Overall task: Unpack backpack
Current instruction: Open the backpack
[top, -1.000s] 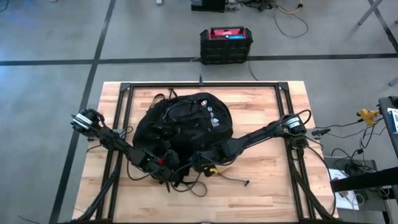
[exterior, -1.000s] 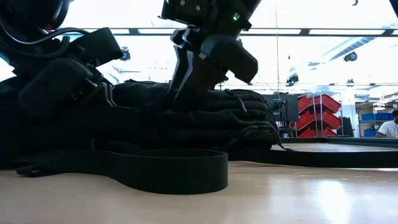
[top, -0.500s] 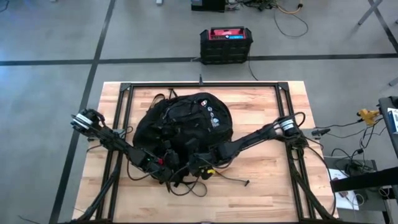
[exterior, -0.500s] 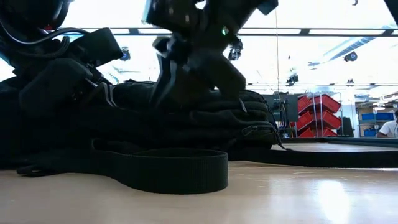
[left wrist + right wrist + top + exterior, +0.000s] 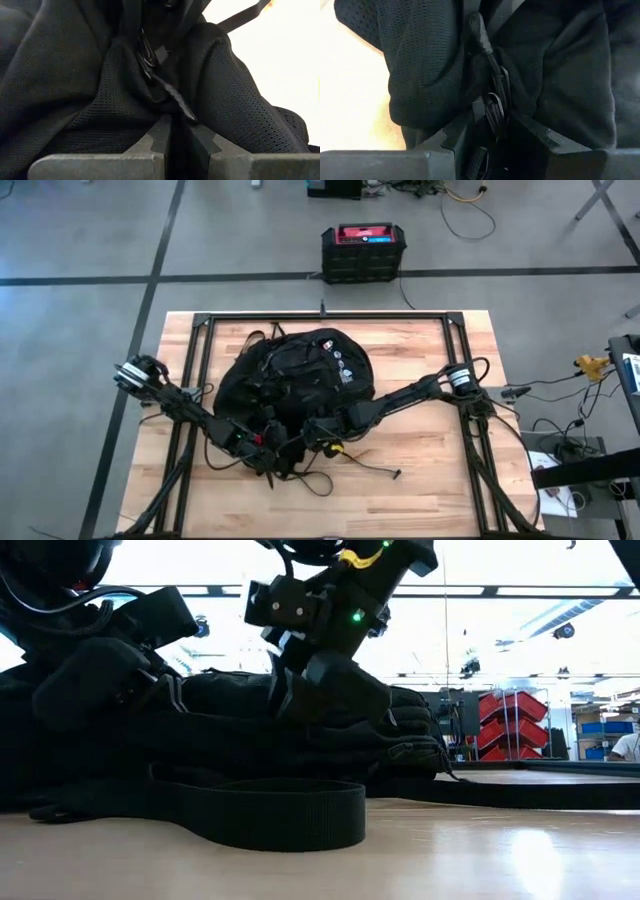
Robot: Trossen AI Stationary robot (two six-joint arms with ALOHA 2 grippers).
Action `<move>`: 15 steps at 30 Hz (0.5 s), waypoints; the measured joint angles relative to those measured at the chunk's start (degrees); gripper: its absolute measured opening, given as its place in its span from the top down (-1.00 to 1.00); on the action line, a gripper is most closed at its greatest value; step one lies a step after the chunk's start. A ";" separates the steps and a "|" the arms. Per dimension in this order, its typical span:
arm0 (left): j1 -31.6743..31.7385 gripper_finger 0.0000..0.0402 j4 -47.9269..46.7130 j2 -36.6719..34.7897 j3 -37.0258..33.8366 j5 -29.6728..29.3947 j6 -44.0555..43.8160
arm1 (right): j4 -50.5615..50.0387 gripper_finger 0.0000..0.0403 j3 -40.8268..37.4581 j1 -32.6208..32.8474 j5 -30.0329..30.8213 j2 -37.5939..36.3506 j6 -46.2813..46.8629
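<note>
Both arms low and converging, left pincer (image 5: 176, 131) closed, right pincer (image 5: 492, 131) narrowly parted.
</note>
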 joint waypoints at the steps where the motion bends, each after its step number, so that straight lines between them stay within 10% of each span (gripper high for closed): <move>1: 0.00 0.88 0.00 0.00 0.00 0.00 0.00 | 0.05 0.42 0.12 -0.07 0.00 0.47 -0.34; 15: -0.04 0.88 0.09 0.00 0.00 -0.24 -0.13 | -5.33 0.92 5.19 0.79 0.79 2.00 -0.47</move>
